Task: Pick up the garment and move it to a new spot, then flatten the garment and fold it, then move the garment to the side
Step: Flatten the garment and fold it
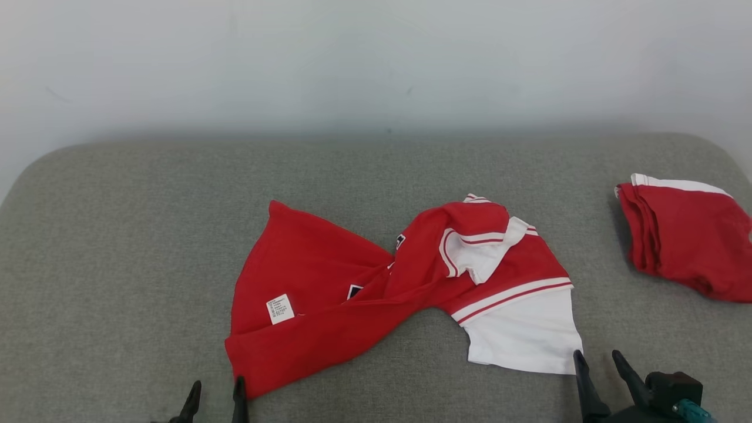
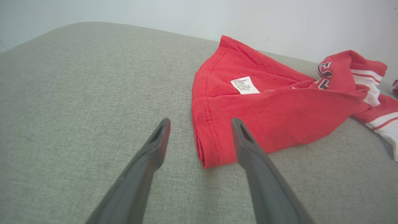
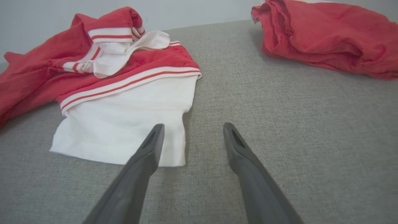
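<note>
Poised at the near edge of a grey fabric-covered worktop (image 1: 117, 235), the left gripper (image 1: 216, 392) and right gripper (image 1: 598, 365) both hold their dark fingers apart and grip nothing. Between them a red-and-white short-sleeved shirt (image 1: 329, 276) lies crumpled in the middle of the worktop, its body twisted at the waist like a wrung cloth. The red hem end spreads toward the robot's left with a white care label (image 1: 280, 309) facing up. The collar and a white sleeve (image 1: 523, 335) are bunched toward the right. In the left wrist view the open fingers frame the near corner of the red hem (image 2: 206, 155). In the right wrist view one finger hangs over the near corner of the sleeve, the other over bare fabric. A second red garment (image 1: 687, 235), already folded, sits well apart at the far right edge. With the shirt lying loose yet far from flat, the flattening step appears to be in hand. The next move likely calls for each gripper to descend and pinch the corner in front of it. Drawing the two ends apart should then undo the twist, and the shirt must lie smooth before any fold is attempted.
</note>
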Motion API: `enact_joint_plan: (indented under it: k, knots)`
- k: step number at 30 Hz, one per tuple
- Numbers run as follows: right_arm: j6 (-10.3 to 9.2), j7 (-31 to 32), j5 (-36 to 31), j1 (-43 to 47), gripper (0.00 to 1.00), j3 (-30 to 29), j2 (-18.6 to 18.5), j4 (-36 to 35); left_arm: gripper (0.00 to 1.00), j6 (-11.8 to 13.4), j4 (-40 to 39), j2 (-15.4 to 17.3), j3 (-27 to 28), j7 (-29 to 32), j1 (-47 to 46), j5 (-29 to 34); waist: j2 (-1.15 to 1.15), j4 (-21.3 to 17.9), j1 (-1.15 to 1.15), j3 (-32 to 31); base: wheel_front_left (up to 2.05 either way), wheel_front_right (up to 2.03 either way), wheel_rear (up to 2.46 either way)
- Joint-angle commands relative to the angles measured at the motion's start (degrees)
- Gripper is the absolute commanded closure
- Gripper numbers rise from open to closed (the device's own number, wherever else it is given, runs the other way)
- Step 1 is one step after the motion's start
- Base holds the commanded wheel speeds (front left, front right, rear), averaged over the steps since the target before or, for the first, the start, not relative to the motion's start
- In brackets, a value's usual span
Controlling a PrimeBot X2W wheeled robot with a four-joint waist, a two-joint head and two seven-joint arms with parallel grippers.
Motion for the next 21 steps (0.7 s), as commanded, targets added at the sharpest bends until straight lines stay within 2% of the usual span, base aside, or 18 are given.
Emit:
enact_joint_plan:
  k: [1,14,21]
  knots:
    - [-0.13,0.01,-0.88,-0.34,0.00,-0.44,0.70,-0.85,0.00,-0.53,0.69,-0.01,0.32,-0.17,-1.55,0.51,0.00,-0.56,0.01,1.34,0.00,0.00,0.00]
    - [-0.13,0.01,-4.84,-2.82,0.00,-2.07,3.48,-4.69,0.00,-3.86,8.55,-0.02,1.28,-0.17,-9.75,-3.02,0.00,-0.74,0.01,5.59,0.00,0.00,0.00]
    - [-0.13,0.01,-5.11,-3.78,0.00,-1.72,3.56,-4.93,0.00,-4.55,11.77,-0.01,0.28,-0.17,-12.07,-5.21,0.00,-0.71,0.01,6.39,0.00,0.00,0.00]
